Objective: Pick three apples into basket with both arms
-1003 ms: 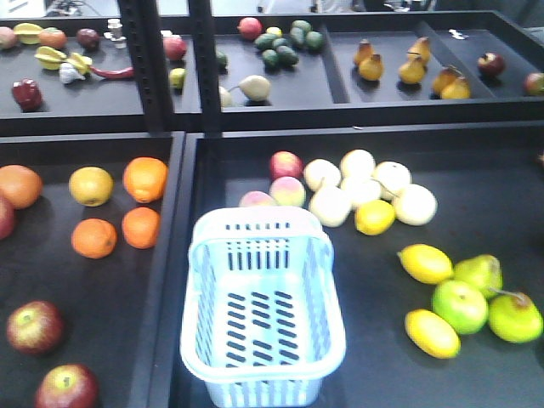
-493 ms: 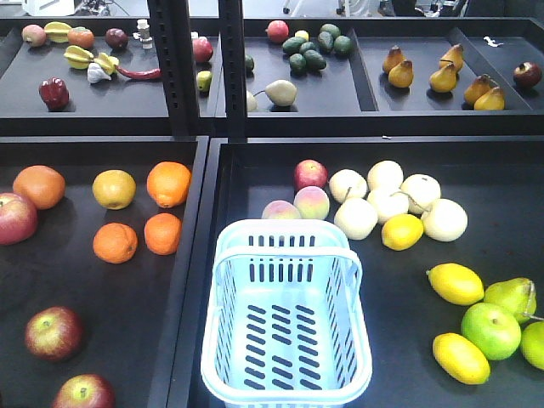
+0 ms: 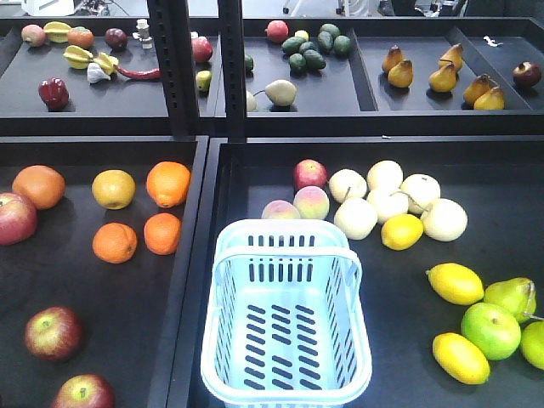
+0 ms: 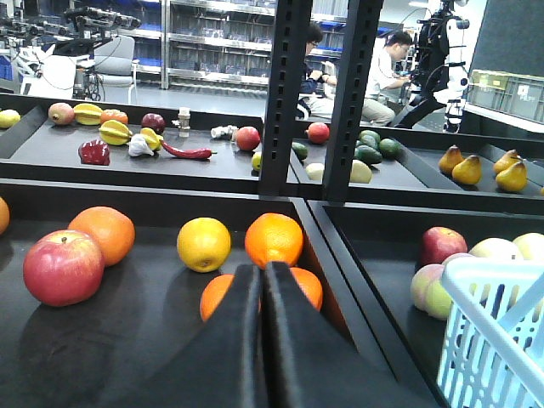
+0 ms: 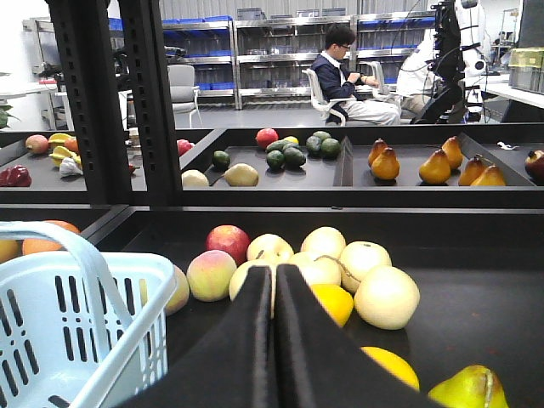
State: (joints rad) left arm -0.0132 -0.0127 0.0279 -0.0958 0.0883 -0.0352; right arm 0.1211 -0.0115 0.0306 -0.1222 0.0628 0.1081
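front view: lowest apple (image 3: pixel 81 394) chopped by bottom edge, another apple (image 3: pixel 12 218) clipped at left edge, green fruit (image 3: pixel 536 344) half gone at right edge.
left wrist view: left tool (image 4: pixel 261 272), fingers pressed together, blocks small parts of two oranges (image 4: pixel 214 294); basket (image 4: pixel 489 340) runs off right and bottom.
right wrist view: right tool (image 5: pixel 274 272) covers part of lemon (image 5: pixel 337 301); basket cut off left and bottom; pear (image 5: pixel 467 389) cut at bottom.

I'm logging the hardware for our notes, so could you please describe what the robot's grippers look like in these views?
Only the wrist views show them. The left gripper and the right gripper look alike: each has two plain matte black fingers, broad at the base and tapering to narrow tips. No cables, lettering or markings are visible on them.
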